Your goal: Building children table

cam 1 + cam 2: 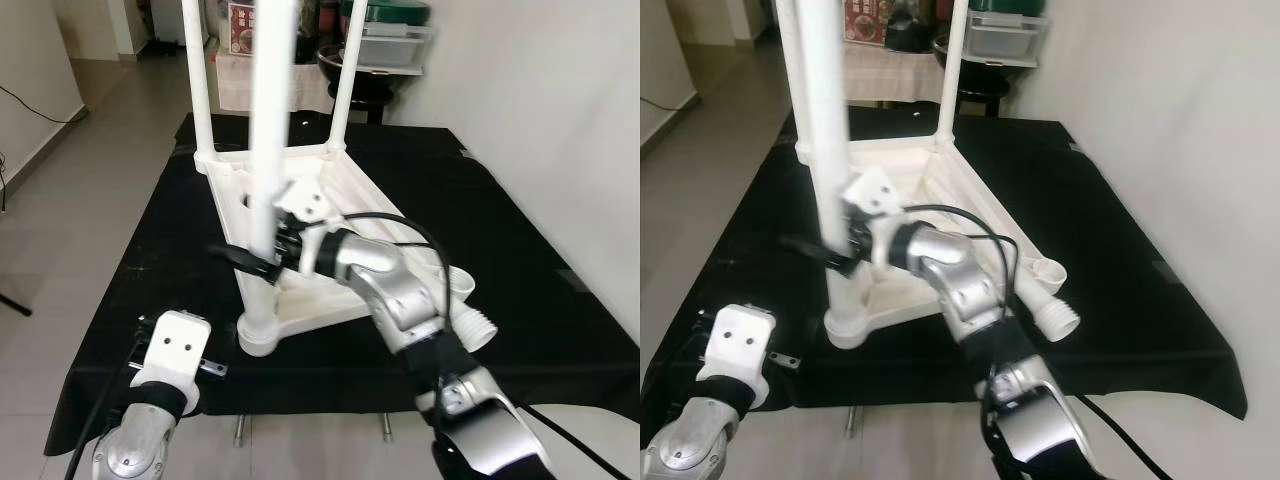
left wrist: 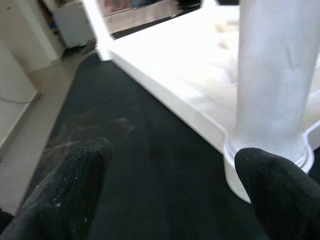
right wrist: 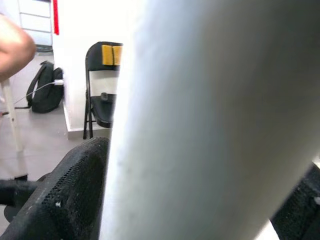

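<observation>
Now the right hand (image 1: pixel 262 256) grips the near table leg (image 1: pixel 268 120) (left hand (image 2: pixel 170 195) open, beside it).

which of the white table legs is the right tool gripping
The nearest white plastic leg, standing in the front corner socket of the upturned white tabletop; the right tool clamps it low down. The two far legs stand untouched.

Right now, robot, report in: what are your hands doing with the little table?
Right hand clamped around near table leg. Left hand open, low beside that leg's base. Upturned white table on black mat. Loose leg lying nearby.
</observation>
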Robot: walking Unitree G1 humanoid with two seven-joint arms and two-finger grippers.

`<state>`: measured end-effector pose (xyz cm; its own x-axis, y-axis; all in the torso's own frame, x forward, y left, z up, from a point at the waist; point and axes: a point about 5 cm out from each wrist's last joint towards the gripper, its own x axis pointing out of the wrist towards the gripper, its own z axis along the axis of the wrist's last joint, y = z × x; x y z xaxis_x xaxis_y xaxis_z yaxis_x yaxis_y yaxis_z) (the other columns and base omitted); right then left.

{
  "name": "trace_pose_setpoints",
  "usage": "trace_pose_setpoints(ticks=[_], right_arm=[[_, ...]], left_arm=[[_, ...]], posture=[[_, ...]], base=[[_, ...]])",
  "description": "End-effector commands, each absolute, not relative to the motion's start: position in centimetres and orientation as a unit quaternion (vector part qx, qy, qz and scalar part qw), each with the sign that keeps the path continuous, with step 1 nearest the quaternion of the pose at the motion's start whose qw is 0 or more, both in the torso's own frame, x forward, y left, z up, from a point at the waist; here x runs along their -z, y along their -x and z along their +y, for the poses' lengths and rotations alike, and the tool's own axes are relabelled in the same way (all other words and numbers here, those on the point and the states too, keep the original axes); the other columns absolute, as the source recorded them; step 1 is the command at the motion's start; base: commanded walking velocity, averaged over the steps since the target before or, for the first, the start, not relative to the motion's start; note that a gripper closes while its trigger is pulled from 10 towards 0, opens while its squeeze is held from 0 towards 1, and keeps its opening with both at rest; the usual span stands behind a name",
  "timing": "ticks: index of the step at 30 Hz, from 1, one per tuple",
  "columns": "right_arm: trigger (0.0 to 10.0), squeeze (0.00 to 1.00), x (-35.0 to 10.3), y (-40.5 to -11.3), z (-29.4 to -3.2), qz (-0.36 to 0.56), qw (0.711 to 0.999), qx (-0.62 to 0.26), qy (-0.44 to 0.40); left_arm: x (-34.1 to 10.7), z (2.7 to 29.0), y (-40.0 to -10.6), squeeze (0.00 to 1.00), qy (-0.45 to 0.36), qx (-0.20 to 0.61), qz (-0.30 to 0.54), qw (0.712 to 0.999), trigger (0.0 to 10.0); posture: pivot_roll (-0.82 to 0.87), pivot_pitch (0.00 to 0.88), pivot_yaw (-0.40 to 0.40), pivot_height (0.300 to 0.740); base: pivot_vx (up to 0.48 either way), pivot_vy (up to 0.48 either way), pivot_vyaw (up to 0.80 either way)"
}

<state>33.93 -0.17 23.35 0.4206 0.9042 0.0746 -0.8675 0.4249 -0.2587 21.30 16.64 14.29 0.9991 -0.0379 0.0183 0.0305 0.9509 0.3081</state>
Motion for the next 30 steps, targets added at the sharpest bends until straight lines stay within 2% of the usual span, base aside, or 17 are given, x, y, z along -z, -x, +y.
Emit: trace_pose_setpoints(ticks=[1,4,6,7,9,12,14,15,16,17,19,20,21,23,24,26,30], right_arm=[[10.0,0.00,-23.6,-34.0,0.8,-0.103,0.844,-0.518,0.095],[10.0,0.00,-23.8,-34.0,1.6,-0.104,0.847,-0.513,0.090],[10.0,0.00,-24.1,-34.0,2.7,-0.104,0.856,-0.501,0.080],[10.0,0.00,-24.8,-33.8,4.4,-0.105,0.869,-0.481,0.050],[10.0,0.00,-24.9,-33.6,4.8,-0.104,0.869,-0.481,0.039],[10.0,0.00,-25.1,-33.5,4.7,-0.108,0.864,-0.491,0.034],[10.0,0.00,-24.7,-33.4,3.3,-0.119,0.839,-0.528,0.063],[10.0,0.00,-24.7,-33.4,3.3,-0.119,0.839,-0.528,0.063],[10.0,0.08,-24.4,-33.5,2.2,-0.118,0.823,-0.549,0.085],[10.0,1.00,-23.9,-33.6,0.6,-0.109,0.808,-0.570,0.104],[10.0,1.00,-23.9,-33.6,0.6,-0.109,0.808,-0.570,0.104],[10.0,1.00,-23.6,-33.5,-0.9,-0.097,0.791,-0.591,0.124],[10.0,1.00,-23.6,-33.5,-0.9,-0.097,0.791,-0.591,0.124],[10.0,1.00,-23.8,-33.1,-4.5,-0.089,0.754,-0.633,0.150],[10.0,1.00,-23.8,-33.1,-4.5,-0.089,0.754,-0.633,0.150],[10.0,1.00,-24.4,-32.5,-7.1,-0.088,0.729,-0.659,0.162],[10.0,1.00,-24.0,-32.2,-9.6,-0.062,0.708,-0.675,0.197]], left_arm=[[-14.5,16.4,-21.2,0.00,-0.158,0.020,-0.015,0.987,10.0],[-14.5,16.3,-21.2,0.00,-0.159,0.020,-0.015,0.987,10.0],[-14.5,16.2,-21.3,0.00,-0.161,0.022,-0.016,0.987,10.0],[-14.7,16.0,-21.3,0.00,-0.166,0.026,-0.019,0.986,10.0],[-14.7,15.9,-21.4,0.00,-0.167,0.027,-0.020,0.985,10.0],[-14.7,15.9,-21.3,0.00,-0.168,0.028,-0.020,0.985,10.0],[-14.7,15.8,-21.3,0.00,-0.169,0.029,-0.020,0.985,10.0],[-14.7,15.8,-21.3,0.00,-0.169,0.029,-0.020,0.985,10.0],[-14.7,15.8,-21.3,0.00,-0.169,0.029,-0.020,0.985,10.0],[-14.7,15.8,-21.3,0.00,-0.170,0.030,-0.020,0.985,10.0],[-14.7,15.8,-21.3,0.00,-0.170,0.030,-0.020,0.985,10.0],[-14.7,15.8,-21.3,0.00,-0.170,0.031,-0.020,0.985,10.0],[-14.7,15.8,-21.3,0.00,-0.170,0.031,-0.020,0.985,10.0],[-14.8,15.8,-21.4,0.00,-0.172,0.034,-0.020,0.984,10.0],[-14.8,15.8,-21.4,0.00,-0.172,0.034,-0.020,0.984,10.0],[-14.9,15.8,-21.6,0.00,-0.174,0.036,-0.022,0.984,10.0],[-14.9,15.8,-21.5,0.00,-0.176,0.037,-0.021,0.984,10.0]], posture=[[-0.03,0.038,-0.131,0.740],[-0.03,0.038,-0.132,0.740],[-0.03,0.037,-0.134,0.740],[-0.02,0.035,-0.135,0.740],[-0.02,0.035,-0.135,0.740],[-0.02,0.034,-0.135,0.740],[-0.03,0.034,-0.133,0.740],[-0.03,0.034,-0.133,0.740],[-0.03,0.034,-0.133,0.740],[-0.03,0.034,-0.131,0.740],[-0.03,0.034,-0.131,0.740],[-0.04,0.034,-0.129,0.740],[-0.04,0.034,-0.129,0.740],[-0.05,0.035,-0.121,0.740],[-0.05,0.035,-0.121,0.740],[-0.05,0.036,-0.120,0.740],[-0.05,0.040,-0.118,0.740]], base=[[0.000,0.000,0.00],[0.000,0.000,0.00],[0.000,0.000,0.00],[0.000,0.000,0.00],[0.000,0.000,0.00],[0.000,0.000,0.00],[0.000,0.000,0.00],[0.000,0.000,0.00],[0.000,0.000,0.00],[0.000,0.000,0.00],[0.000,0.000,0.00],[0.000,0.000,0.00],[0.000,0.000,0.00],[0.000,0.000,0.00],[0.000,0.000,0.00],[0.000,0.000,0.00],[0.000,0.000,0.00]])
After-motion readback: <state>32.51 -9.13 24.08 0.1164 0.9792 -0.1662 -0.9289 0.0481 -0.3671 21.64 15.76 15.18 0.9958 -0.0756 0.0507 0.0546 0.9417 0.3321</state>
